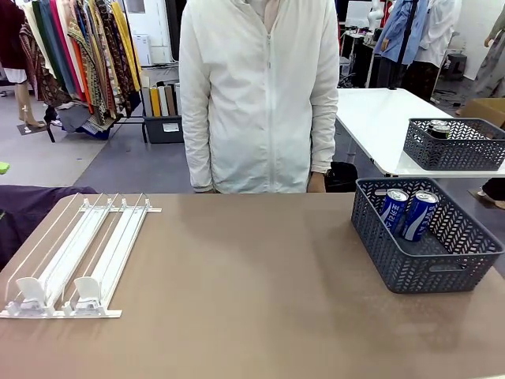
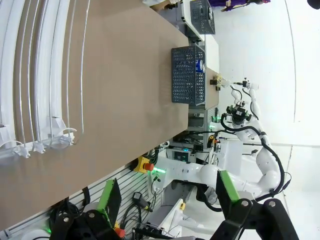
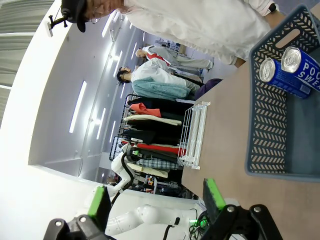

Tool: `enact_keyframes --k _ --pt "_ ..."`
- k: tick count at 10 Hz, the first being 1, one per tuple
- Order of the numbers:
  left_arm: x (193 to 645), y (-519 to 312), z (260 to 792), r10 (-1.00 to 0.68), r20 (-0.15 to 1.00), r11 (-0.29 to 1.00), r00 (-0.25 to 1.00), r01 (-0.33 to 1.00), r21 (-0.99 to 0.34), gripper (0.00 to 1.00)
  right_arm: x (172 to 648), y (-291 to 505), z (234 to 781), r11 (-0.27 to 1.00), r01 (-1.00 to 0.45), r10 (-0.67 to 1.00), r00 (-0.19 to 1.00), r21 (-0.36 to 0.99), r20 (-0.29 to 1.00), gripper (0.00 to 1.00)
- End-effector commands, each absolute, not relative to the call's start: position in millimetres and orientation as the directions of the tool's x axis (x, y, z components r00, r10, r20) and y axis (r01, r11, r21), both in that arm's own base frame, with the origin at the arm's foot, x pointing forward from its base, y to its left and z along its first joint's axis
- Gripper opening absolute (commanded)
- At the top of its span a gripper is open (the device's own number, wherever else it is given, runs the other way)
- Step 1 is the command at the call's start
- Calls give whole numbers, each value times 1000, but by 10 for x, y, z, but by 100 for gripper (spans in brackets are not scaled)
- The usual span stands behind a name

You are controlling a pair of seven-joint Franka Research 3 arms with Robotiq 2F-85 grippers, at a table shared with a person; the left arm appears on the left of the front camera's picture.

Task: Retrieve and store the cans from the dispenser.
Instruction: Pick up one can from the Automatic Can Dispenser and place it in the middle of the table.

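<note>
Dispenser (image 1: pixel 75 257) at table's left edge: lanes seen empty. Two blue cans (image 1: pixel 408 212) stored in basket (image 1: pixel 410 268) near right edge. Left gripper (image 2: pixel 167 197) and right gripper (image 3: pixel 156 205): jaws apart, nothing held. Retrieval judged done; no further pick req'd.

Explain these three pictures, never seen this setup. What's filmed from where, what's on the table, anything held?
It is a two-armed robot at a brown table, with a person in a white jacket standing at the far side. The front view looks across the table from between the arms. The other two come from cameras on each wrist, looking along that arm's own two fingers, so they appear rolled sideways. On the table lie a white rack with no cans in its lanes and a grey basket holding two blue cans. The left hand and right hand are both open and hold nothing.
</note>
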State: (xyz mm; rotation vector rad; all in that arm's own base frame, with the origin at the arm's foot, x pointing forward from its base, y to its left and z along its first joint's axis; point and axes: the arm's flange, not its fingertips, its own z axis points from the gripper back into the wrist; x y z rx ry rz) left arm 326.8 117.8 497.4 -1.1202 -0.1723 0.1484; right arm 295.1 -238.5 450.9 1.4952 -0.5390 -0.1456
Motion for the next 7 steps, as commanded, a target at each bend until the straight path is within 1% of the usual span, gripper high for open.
enact_keyframes --k 1,7 --pt "3263 1178 5002 201 66 427 977 -27 -904 100 2929 -2386 4537 101 -239 -401 878 966 260 100" --pt "3263 1178 5002 201 66 427 977 -27 -904 100 2929 -2386 4537 101 -239 -401 878 966 260 100"
